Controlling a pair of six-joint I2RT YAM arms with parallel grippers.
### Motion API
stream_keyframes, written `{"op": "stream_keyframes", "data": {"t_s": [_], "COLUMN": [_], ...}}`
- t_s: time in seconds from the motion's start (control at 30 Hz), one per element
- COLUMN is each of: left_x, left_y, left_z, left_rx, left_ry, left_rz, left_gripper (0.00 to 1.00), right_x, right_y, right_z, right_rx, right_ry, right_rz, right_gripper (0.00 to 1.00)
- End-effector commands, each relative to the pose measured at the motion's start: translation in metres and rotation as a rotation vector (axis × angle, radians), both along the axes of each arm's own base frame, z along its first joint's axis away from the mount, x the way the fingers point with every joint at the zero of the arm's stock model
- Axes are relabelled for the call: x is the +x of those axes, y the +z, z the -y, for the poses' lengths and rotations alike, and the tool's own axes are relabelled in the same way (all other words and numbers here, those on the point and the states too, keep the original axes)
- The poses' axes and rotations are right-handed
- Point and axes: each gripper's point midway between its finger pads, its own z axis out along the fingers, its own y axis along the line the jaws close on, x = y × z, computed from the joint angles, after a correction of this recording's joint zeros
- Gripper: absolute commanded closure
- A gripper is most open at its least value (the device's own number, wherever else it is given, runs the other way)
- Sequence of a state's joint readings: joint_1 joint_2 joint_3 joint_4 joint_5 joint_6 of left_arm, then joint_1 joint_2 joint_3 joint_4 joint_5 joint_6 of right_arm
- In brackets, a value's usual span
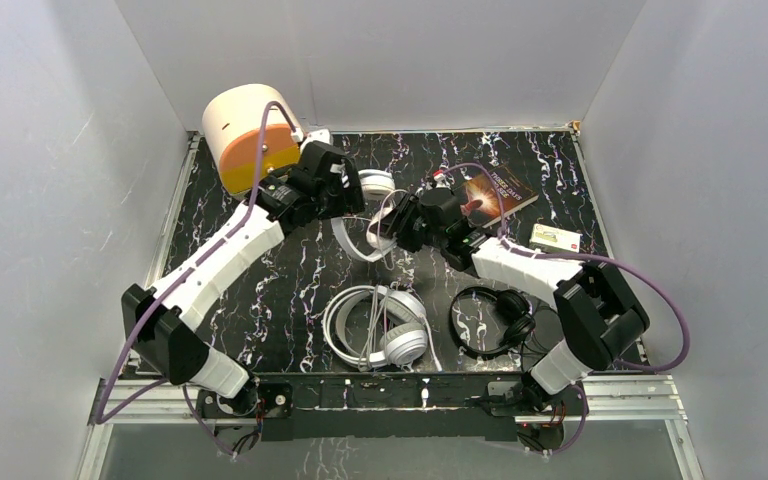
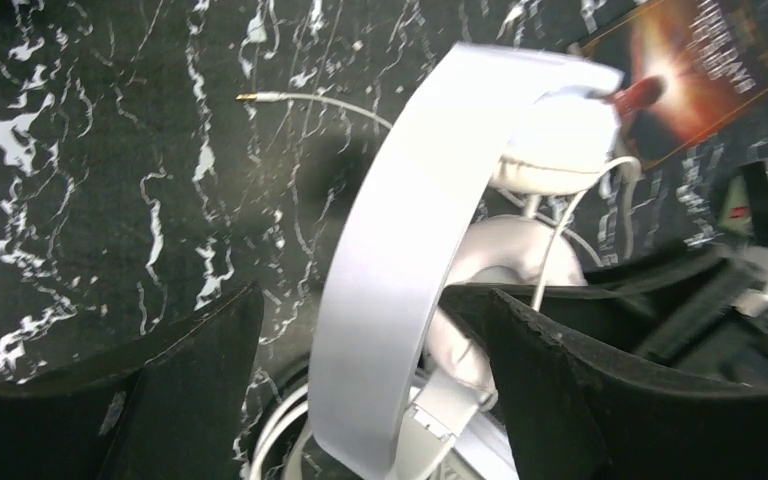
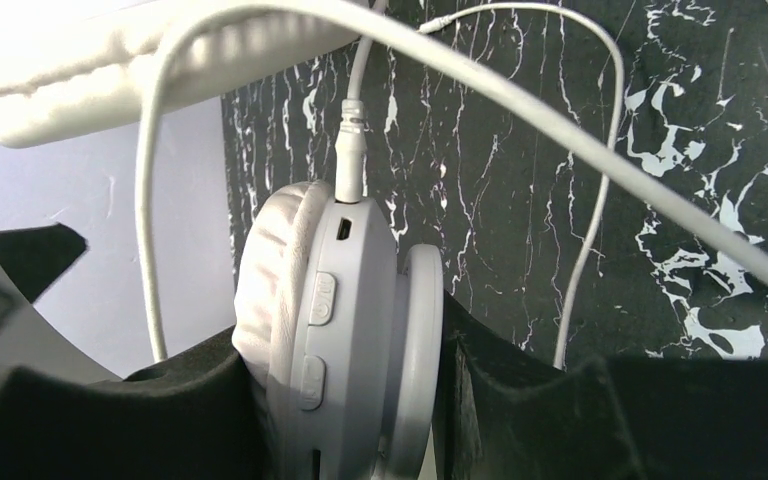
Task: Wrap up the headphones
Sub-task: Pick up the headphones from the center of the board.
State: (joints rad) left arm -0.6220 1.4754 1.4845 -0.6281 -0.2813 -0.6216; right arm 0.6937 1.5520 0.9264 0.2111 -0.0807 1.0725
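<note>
With your right gripper [image 3: 340, 345] clamped on 1 ear cup [image 3: 350, 300] of the on-ear headphones [image 2: 560, 150] and your left gripper [image 2: 370, 300] standing open around the headband [image 2: 400, 230], wind the slack cord [image 3: 560, 125] snugly, avoiding snags.

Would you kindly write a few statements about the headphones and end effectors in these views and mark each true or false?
1. The right end effector grips an ear cup of the slim white headphones. True.
2. The black headphones lie by the left arm's base. False: they lie by the right arm's base.
3. The big white headphones rest on the table, untouched. True.
4. The book lies under the big white headphones. False: it lies apart, at the far side.
5. A cable is plugged into the gripped ear cup. True.
</note>
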Motion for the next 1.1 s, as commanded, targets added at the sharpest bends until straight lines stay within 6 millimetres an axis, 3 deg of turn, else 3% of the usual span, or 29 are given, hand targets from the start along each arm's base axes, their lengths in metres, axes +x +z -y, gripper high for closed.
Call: {"op": "stream_keyframes", "data": {"t_s": [0.0, 0.2, 0.3, 0.37, 0.43, 0.5, 0.57, 0.67, 0.7, 0.83, 0.97, 1.03, 1.07], "left_x": [-0.01, -0.008, -0.007, -0.006, -0.003, 0.002, 0.01, 0.025, 0.031, 0.056, 0.066, 0.069, 0.07], "left_y": [-0.011, -0.023, -0.029, -0.029, -0.022, -0.013, -0.002, 0.015, 0.02, 0.046, 0.07, 0.08, 0.084], "left_z": [-0.02, -0.025, -0.027, -0.03, -0.034, -0.038, -0.047, -0.063, -0.07, -0.088, -0.105, -0.113, -0.113], "left_rx": [0.119, 0.158, 0.181, 0.196, 0.217, 0.239, 0.265, 0.293, 0.293, 0.32, 0.453, 0.514, 0.532], "left_ry": [0.07, 0.101, 0.108, 0.114, 0.118, 0.134, 0.17, 0.23, 0.247, 0.289, 0.321, 0.324, 0.302], "left_rz": [0.0, 0.007, -0.001, 0.008, 0.033, 0.059, 0.083, 0.121, 0.127, 0.178, 0.248, 0.28, 0.292], "left_gripper": [0.26, 0.45, 0.63, 0.73, 0.83, 1.0, 1.0, 1.0, 1.0, 1.0, 1.0, 1.0, 1.0], "right_x": [0.014, 0.011, 0.007, 0.005, 0.004, 0.004, 0.005, 0.007, 0.004, -0.019, -0.032, -0.03, -0.032], "right_y": [0.057, 0.063, 0.067, 0.065, 0.061, 0.05, 0.035, 0.006, -0.003, -0.038, -0.061, -0.059, -0.049], "right_z": [0.0, 0.003, 0.001, 0.003, 0.008, 0.02, 0.038, 0.081, 0.09, 0.127, 0.169, 0.178, 0.168], "right_rx": [-0.019, -0.099, -0.129, -0.159, -0.226, -0.344, -0.475, -0.668, -0.704, -0.802, -0.822, -0.831, -0.781], "right_ry": [-0.118, -0.195, -0.186, -0.165, -0.132, -0.081, -0.009, 0.079, 0.134, 0.283, 0.302, 0.308, 0.348], "right_rz": [0.168, 0.204, 0.231, 0.245, 0.276, 0.304, 0.318, 0.29, 0.287, 0.229, 0.075, 0.039, 0.062], "right_gripper": [1.0, 1.0, 1.0, 0.91, 0.69, 0.5, 0.32, 0.08, 0.04, 0.01, 0.01, 0.01, 0.01]}}
